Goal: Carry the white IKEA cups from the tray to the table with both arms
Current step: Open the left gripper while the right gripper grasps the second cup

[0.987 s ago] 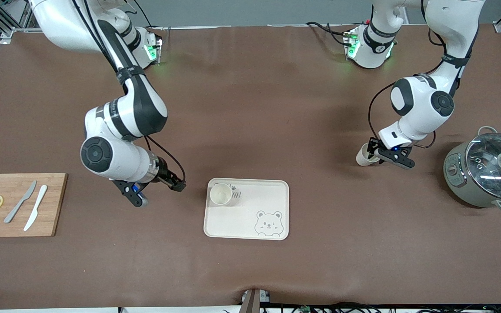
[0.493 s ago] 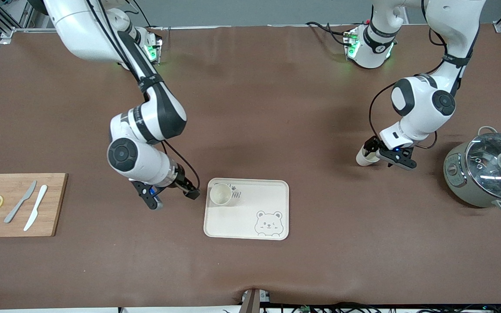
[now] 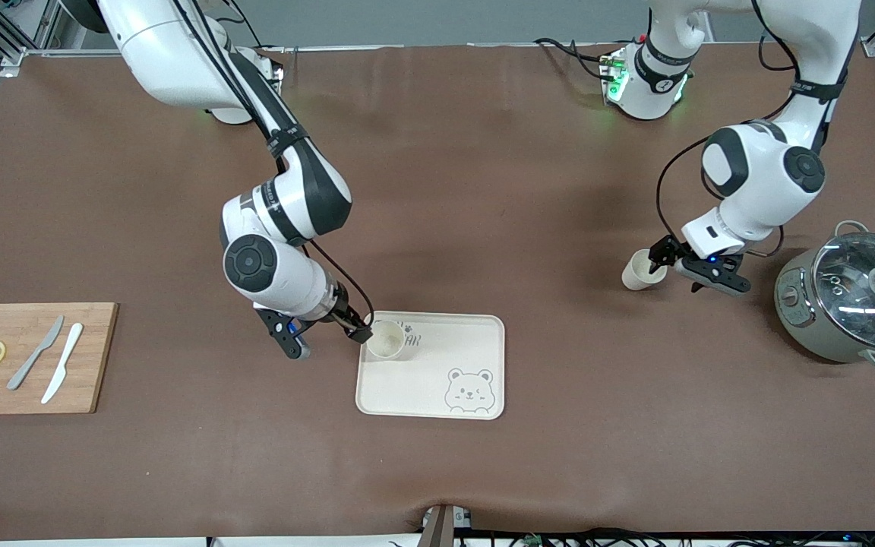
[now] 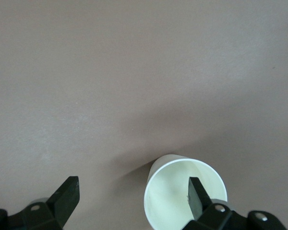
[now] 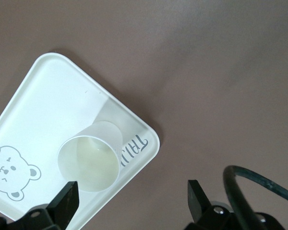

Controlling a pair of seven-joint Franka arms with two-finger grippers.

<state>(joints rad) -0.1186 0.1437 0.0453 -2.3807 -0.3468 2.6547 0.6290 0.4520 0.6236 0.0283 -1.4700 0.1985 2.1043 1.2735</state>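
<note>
Both cups (image 3: 386, 339) (image 3: 642, 269) upright, mouths up; right tool (image 3: 359, 335) and left tool (image 3: 673, 255) open, empty

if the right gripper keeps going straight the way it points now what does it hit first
Most likely the cup on the tray. The right gripper is open, and one of its fingers lines up with the cup's rim, so that finger could hit the rim rather than straddle the cup. Depth is hard to judge.

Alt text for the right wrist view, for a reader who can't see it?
The right claw, open, hangs over a white cup standing on the corner of a bear-printed tray on the brown table.
</note>
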